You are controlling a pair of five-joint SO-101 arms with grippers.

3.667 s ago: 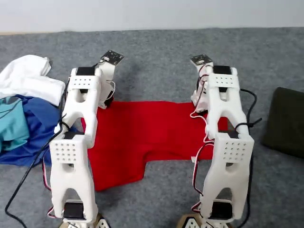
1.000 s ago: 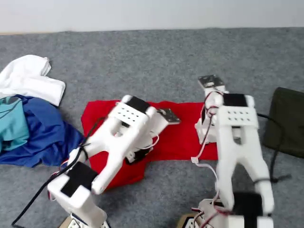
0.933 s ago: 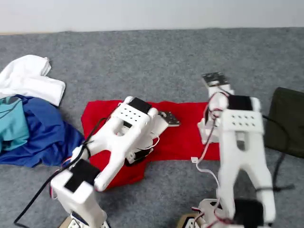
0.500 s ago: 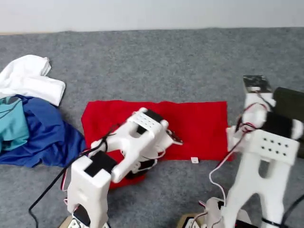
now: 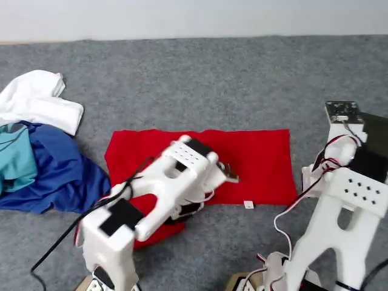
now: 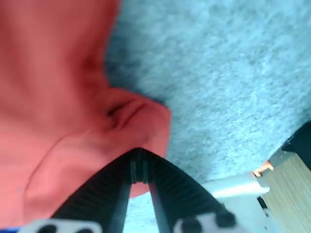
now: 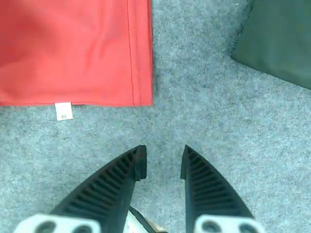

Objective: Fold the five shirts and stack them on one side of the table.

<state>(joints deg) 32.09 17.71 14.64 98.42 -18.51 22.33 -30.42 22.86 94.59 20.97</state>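
Grey carpet (image 5: 200, 79) is carrying everything. Red shirt (image 5: 254, 160) is lying flat at centre, with the left arm (image 5: 163, 188) covering its near-left part. Blue shirt (image 5: 54, 173), white shirt (image 5: 36, 100) and teal shirt (image 5: 12, 157) are lying heaped at the left, cut off by the edge. Dark green shirt (image 7: 277, 39) is lying at the right, mostly hidden behind the right arm (image 5: 348, 194). Left jaws are resting closed, tip to tip, on the red sleeve's edge; whether any cloth is caught between them is hard to make out. Right jaws are hanging partly open over bare carpet near the small white tag (image 7: 63, 110), gripping nothing.
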